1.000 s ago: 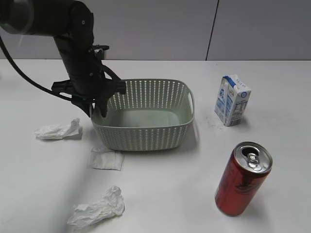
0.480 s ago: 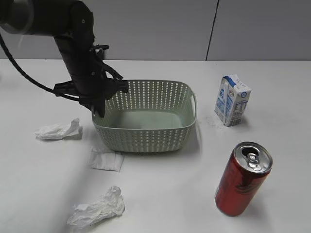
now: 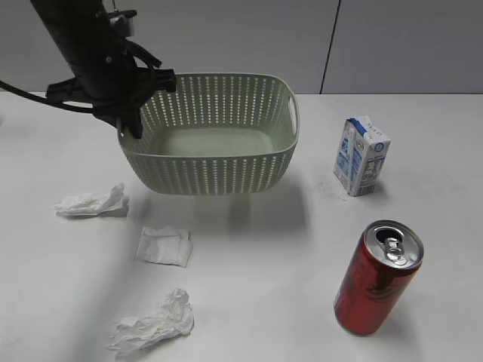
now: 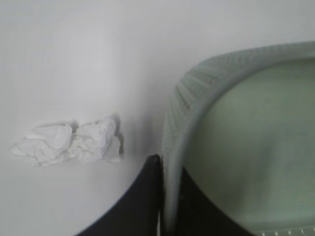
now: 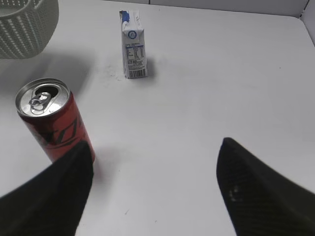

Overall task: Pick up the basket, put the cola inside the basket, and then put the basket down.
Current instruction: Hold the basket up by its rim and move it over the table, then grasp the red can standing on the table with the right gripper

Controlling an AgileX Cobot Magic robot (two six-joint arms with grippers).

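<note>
Hanging clear of the desk [image 3: 249,302]: basket [image 3: 215,147], left end effector [image 3: 130,121] pinching one short wall. Risk: tilt, slippage. Cola [image 3: 376,277] upright, untouched; right end effector [image 5: 152,189] wide, still well away from it.

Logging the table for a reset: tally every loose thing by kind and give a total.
Basket: 1, lifted off the table
Cola can: 1
Milk carton: 1
White tissue pieces: 3, crumpled at far left, flat by the basket's shadow, crumpled in front
Total: 6
</note>
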